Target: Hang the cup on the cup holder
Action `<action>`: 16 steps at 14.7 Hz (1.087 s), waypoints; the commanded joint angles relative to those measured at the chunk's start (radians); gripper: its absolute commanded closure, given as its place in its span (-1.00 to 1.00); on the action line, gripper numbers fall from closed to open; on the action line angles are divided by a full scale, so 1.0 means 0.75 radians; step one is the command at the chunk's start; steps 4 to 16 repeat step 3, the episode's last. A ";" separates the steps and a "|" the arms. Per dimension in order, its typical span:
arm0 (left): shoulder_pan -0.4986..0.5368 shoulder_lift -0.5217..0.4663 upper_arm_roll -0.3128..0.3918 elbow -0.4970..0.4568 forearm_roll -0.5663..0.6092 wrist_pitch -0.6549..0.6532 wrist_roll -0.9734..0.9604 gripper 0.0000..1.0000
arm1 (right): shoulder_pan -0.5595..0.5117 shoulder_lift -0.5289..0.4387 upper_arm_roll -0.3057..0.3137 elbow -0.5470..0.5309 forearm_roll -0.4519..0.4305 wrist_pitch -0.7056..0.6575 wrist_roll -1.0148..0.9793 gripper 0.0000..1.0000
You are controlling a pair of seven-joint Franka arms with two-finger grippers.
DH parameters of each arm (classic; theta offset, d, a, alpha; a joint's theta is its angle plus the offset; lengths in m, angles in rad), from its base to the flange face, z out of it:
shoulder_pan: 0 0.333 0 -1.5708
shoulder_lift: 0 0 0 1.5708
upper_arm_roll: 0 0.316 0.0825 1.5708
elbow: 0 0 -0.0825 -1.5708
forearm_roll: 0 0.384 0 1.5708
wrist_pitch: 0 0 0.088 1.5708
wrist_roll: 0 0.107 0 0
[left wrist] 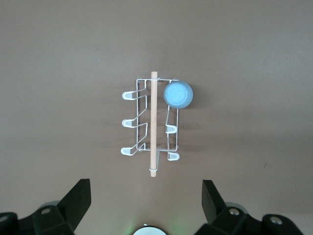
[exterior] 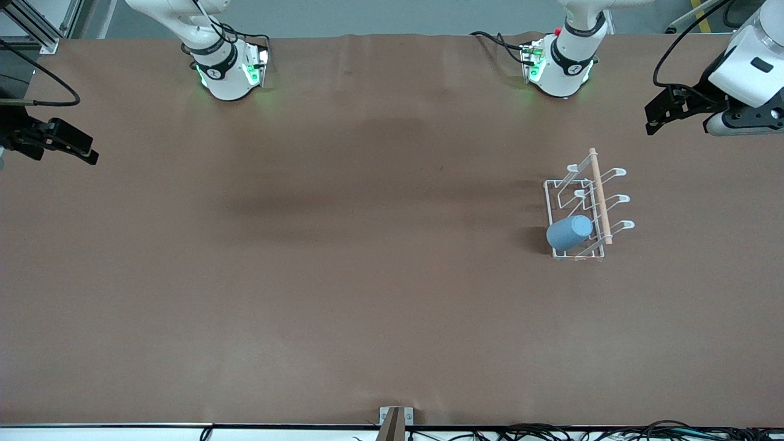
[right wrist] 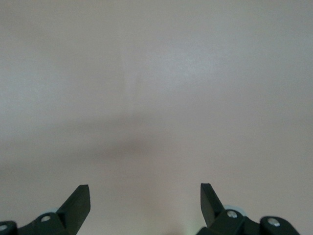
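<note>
Below the left gripper (left wrist: 146,205), whose fingers are spread apart and holding nothing, the cup (exterior: 569,232) is hanging on a prong of the cup holder (exterior: 587,205), apparently done. Well apart, the right gripper (right wrist: 145,205) is waiting, likewise spread, over the bare table (exterior: 343,275).

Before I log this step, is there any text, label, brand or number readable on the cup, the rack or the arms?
No text can be read anywhere.
Cup: plain light blue, no print.
Cup holder: bare white wire and wooden rod, no label.
Dark bands on the two arm bases each carry a small white mark, too small to read.
Left gripper and right gripper: no markings show.
</note>
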 commanded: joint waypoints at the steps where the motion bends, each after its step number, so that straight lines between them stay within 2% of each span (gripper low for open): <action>1: -0.009 -0.009 0.012 0.011 -0.015 0.004 0.040 -1.00 | -0.014 -0.022 0.006 -0.016 -0.001 0.003 -0.020 -0.99; 16: -0.009 -0.011 0.012 0.013 -0.017 0.004 0.042 -1.00 | -0.014 -0.022 0.006 -0.016 -0.001 0.003 -0.020 -0.99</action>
